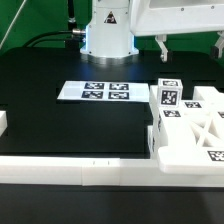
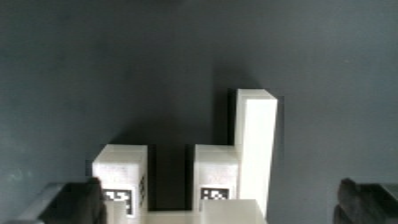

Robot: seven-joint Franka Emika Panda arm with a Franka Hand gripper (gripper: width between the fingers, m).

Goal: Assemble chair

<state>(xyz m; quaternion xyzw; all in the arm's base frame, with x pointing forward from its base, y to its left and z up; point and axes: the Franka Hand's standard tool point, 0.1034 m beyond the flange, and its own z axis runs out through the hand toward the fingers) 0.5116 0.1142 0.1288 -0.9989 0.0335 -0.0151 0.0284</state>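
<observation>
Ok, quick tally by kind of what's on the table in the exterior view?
Marker board: 1
X-braced frame: 1
Other white chair pieces: 3 told apart; they overlap
Border rails: 2
Total: 7

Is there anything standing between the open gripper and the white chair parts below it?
Nothing visible does. In the exterior view, the gripper hangs open above the cluster of chair parts, with only empty air between them. The marker board lies flat off to the exterior view's left, out of the way.
</observation>
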